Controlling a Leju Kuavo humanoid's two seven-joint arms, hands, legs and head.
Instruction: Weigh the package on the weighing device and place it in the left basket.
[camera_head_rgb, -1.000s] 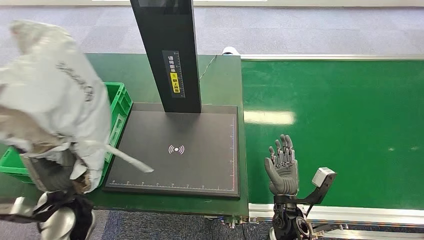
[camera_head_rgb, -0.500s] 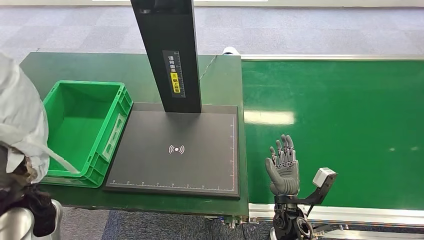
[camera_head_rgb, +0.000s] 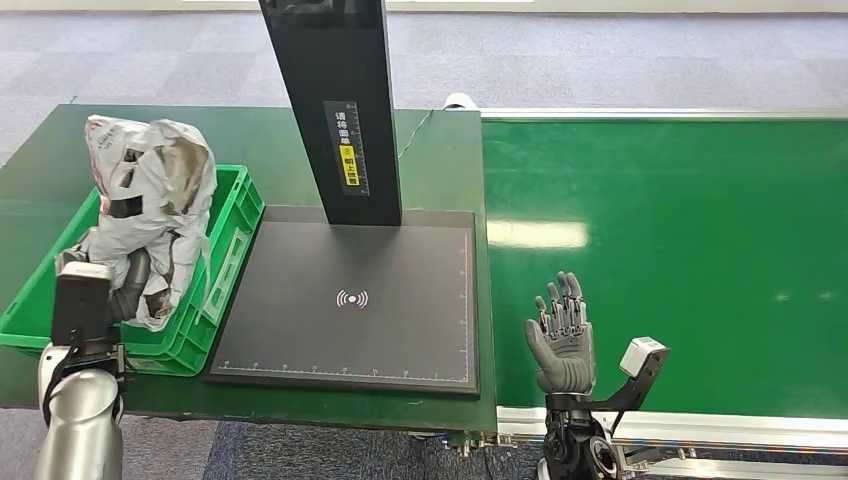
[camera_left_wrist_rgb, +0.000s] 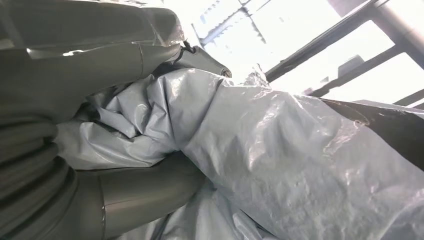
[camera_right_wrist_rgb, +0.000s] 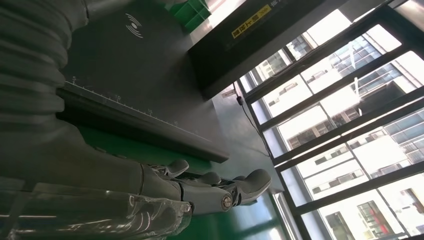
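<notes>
Fingers of the left hand (camera_head_rgb: 128, 285) wrap into the crumpled grey plastic of the package (camera_head_rgb: 150, 215), gripping it from below. Left wrist view confirms it: thick grey thumb (camera_left_wrist_rgb: 90, 65) and a finger (camera_left_wrist_rgb: 145, 192) press on either side of the wrinkled bag (camera_left_wrist_rgb: 280, 160), film bunched between them. Package stands tall over the green basket (camera_head_rgb: 232, 215), lower end down inside the near part of it, top sticking up above the rim; cannot tell whether the bottom touches the basket floor. Dark patches and a label show on the bag's upper face. Silver left arm (camera_head_rgb: 78, 415) rises from below at the basket's near left corner, with a dark box at the wrist.

Right hand (camera_head_rgb: 562, 335) empty, fingers straight and slightly apart, pointing up and forward, palm facing the camera. It hovers over the near edge of the green conveyor belt (camera_head_rgb: 680, 250), just right of the scale. Right wrist view: fingers (camera_right_wrist_rgb: 220, 192) extended, nothing between them, scale edge beyond.

Black weighing platform (camera_head_rgb: 350, 300) sits between basket and belt, bare, white wireless symbol in the middle, ruler marks along the near and right edges. Black post (camera_head_rgb: 335, 100) rises from its far edge with a yellow-and-white sticker. Basket touches the platform's left side. All on a dark green table (camera_head_rgb: 440, 160); grey carpet floor (camera_head_rgb: 600, 60) behind.
</notes>
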